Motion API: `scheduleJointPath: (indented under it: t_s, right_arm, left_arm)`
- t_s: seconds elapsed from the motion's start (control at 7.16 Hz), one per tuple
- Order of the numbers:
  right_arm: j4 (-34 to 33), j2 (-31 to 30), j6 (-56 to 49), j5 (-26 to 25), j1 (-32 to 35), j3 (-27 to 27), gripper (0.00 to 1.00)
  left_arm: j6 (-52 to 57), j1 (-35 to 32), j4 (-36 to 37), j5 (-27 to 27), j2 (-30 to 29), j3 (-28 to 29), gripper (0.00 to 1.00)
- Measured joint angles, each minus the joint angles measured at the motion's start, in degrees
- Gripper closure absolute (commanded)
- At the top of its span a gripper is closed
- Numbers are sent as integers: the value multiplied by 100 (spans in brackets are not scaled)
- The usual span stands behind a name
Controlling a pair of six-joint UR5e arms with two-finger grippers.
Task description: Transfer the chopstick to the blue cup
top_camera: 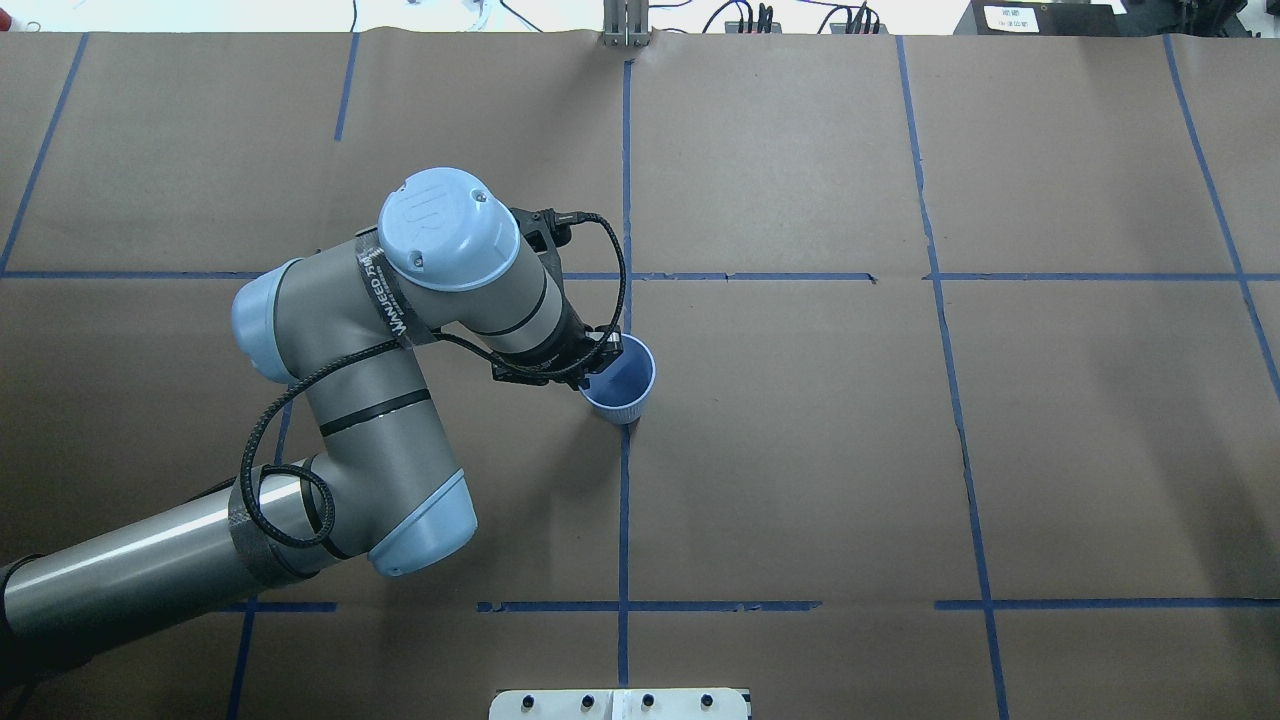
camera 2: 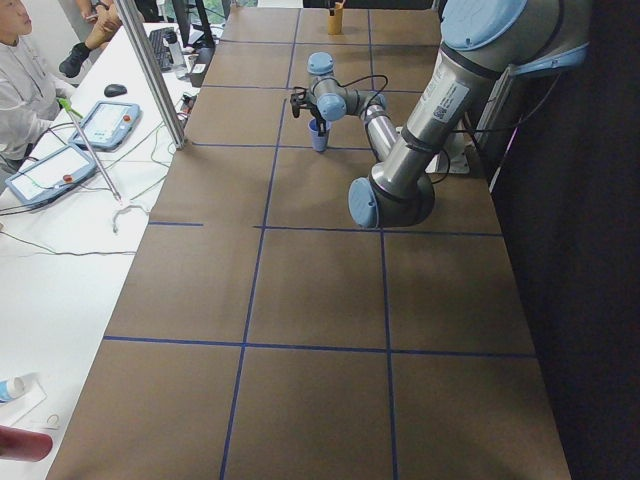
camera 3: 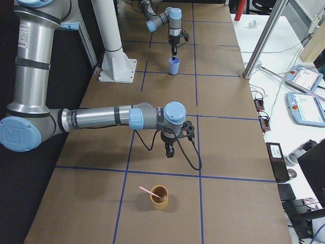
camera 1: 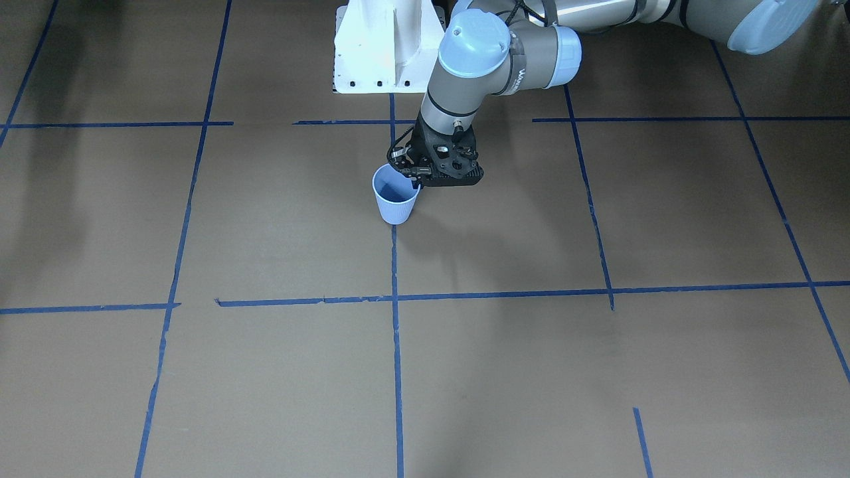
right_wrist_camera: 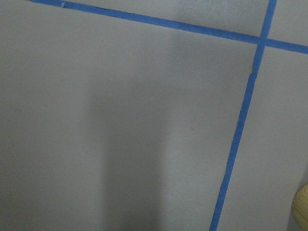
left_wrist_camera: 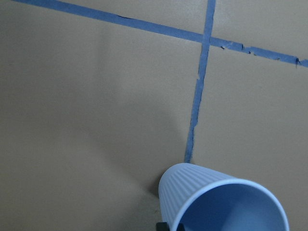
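Nearest in the right-side view, the chopstick leans in a tan cup, and just beyond it the right gripper hangs over the brown paper, its jaws too small to judge. Far off, past the white pedestal, the blue cup stands at a tape line with the left gripper at its rim, the wrist hiding whether its fingers pinch it.
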Motion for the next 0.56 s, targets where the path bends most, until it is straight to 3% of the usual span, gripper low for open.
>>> scheduleJointPath:
  t_s: [0.14,0.42,0.56]
  right_arm:
    - [-3,0,-2,2,-3,0,0]
    - [-6,0,0,0,-9,-1,0]
    - [-5,0,0,-6,-17,-3,0]
  left_arm:
    - [1,47,-1,72,-23,29,75]
    - [1,81,-1,126,-43,48,1]
    - [-1,82,1,133,-43,31,0]
